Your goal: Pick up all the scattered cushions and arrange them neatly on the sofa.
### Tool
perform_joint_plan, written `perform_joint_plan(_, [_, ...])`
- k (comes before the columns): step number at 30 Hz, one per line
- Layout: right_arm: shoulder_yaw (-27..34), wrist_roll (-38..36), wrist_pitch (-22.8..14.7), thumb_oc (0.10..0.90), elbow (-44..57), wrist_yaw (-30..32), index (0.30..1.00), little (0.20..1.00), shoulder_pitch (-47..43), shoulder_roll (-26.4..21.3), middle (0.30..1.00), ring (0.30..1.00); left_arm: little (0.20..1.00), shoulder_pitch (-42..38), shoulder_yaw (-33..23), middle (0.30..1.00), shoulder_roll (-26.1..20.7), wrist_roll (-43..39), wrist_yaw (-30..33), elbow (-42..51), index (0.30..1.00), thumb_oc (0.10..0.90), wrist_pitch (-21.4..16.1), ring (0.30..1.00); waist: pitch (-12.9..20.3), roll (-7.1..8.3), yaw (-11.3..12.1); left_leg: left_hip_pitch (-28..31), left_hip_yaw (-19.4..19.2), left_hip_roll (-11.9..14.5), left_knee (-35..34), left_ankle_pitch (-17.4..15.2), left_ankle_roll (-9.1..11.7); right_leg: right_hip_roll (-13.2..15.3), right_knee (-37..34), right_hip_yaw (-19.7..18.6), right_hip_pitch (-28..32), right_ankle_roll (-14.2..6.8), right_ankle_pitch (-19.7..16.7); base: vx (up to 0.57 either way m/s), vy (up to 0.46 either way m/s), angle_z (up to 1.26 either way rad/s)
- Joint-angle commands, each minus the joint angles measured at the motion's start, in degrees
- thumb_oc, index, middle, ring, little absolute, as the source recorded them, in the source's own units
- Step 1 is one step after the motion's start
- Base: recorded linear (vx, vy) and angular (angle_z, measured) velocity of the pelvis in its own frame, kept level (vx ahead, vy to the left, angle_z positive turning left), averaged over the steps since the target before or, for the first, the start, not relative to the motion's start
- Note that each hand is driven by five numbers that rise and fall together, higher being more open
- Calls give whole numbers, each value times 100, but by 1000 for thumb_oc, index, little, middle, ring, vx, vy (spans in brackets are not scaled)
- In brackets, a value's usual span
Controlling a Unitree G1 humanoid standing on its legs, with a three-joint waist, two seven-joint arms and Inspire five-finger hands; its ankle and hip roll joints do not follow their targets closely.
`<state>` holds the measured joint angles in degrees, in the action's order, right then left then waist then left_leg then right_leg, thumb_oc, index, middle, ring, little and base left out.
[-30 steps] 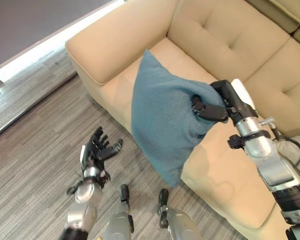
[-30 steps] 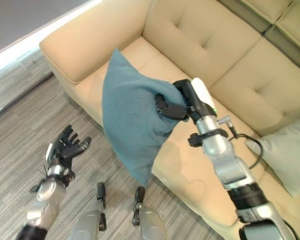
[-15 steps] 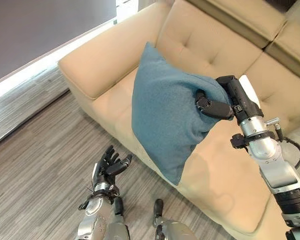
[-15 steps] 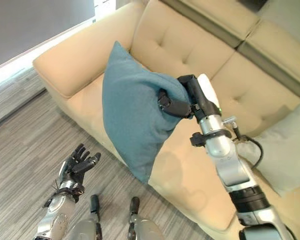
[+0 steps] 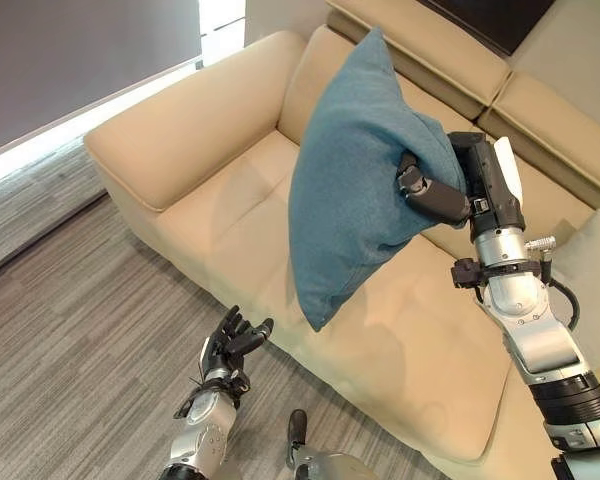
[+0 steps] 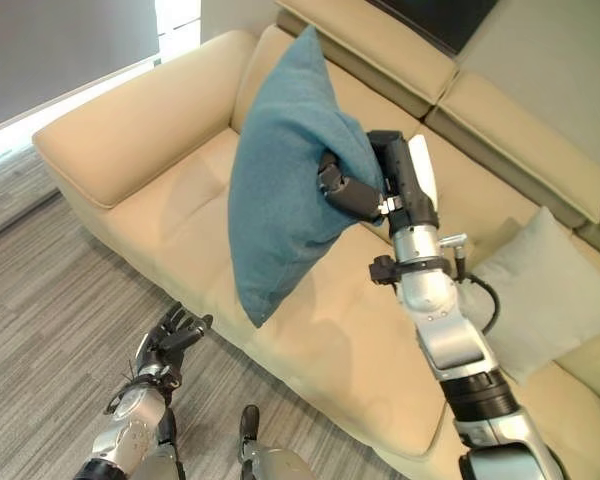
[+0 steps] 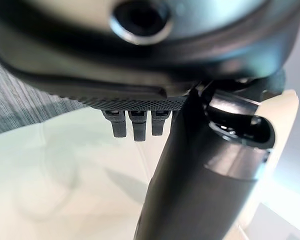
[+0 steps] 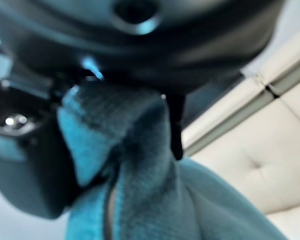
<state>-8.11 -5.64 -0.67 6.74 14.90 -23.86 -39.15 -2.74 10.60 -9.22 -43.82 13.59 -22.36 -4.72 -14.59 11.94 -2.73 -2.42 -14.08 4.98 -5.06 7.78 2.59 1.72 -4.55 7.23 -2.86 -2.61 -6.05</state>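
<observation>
Our right hand (image 5: 432,193) has its fingers and thumb pinched into one corner of the teal cushion (image 5: 355,180), which hangs tilted in the air below and left of the hand, above the seat of the beige sofa (image 5: 190,130) near its left armrest. Our left hand (image 5: 232,341) hovers low over the floor (image 5: 70,330) off the sofa's front edge, fingers spread and holding nothing. We count two cushions: the teal one we hold and a pale grey cushion (image 6: 540,290) resting toward the sofa's right end.

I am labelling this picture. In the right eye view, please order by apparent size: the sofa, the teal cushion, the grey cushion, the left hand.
1. sofa
2. teal cushion, held by the right hand
3. grey cushion, partly behind the arm
4. left hand
</observation>
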Motion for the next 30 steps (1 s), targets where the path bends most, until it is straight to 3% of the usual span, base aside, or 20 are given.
perform_joint_plan(1, [386, -349, -1122, 400, 548, 704, 300, 300, -1417, 174, 300, 300, 900, -190, 206, 900, -50, 138, -106, 123, 900, 800, -393, 900, 1275, 278, -60, 392, 45, -171, 6, -1143, -148, 97, 340, 219, -34, -470, 746, 31, 7, -11])
perform_joint_plan(13, [237, -547, -1148, 400, 822, 527, 300, 300, -1583, 545, 300, 300, 900, -632, 317, 900, 175, -739, -370, 22, 900, 800, -402, 900, 1412, 187, -250, 521, -67, -182, 6, -1237, -166, 92, 328, 130, 31, -470, 752, 29, 11, -11])
perform_joint_plan(26, [-309, -644, -1099, 400, 809, 238, 300, 300, -1415, 1527, 300, 300, 900, -1736, 995, 900, 526, -1292, -373, 418, 900, 800, -671, 900, 1478, 73, -443, 575, -104, -186, 6, -1300, -188, 98, 347, 66, 58, -447, 761, 0, 0, 0])
perform_joint_plan(27, [-353, -658, -1099, 400, 797, 194, 300, 300, -1385, 1579, 300, 300, 829, -1798, 1040, 829, 531, -1288, -383, 457, 829, 753, -678, 829, 1477, 64, -450, 578, -104, -187, 6, -1300, -189, 99, 349, 61, 61, -445, 762, 0, 0, 0])
perform_joint_plan(28, [-421, -654, -1079, 400, 733, 63, 300, 300, -1278, 1697, 300, 300, 300, -1970, 1122, 300, 568, -1350, -455, 577, 300, 400, -705, 300, 1478, 16, -471, 599, -112, -187, 6, -1308, -193, 106, 366, 62, 78, -440, 779, 34, 11, 0])
perform_joint_plan(30, [-444, -638, -1055, 400, 659, -49, 300, 300, -1145, 1762, 300, 300, 300, -2019, 1178, 300, 560, -1375, -531, 725, 300, 400, -712, 300, 1480, -36, -480, 623, -107, -188, 6, -1315, -194, 113, 377, 75, 91, -438, 792, 18, 6, 0])
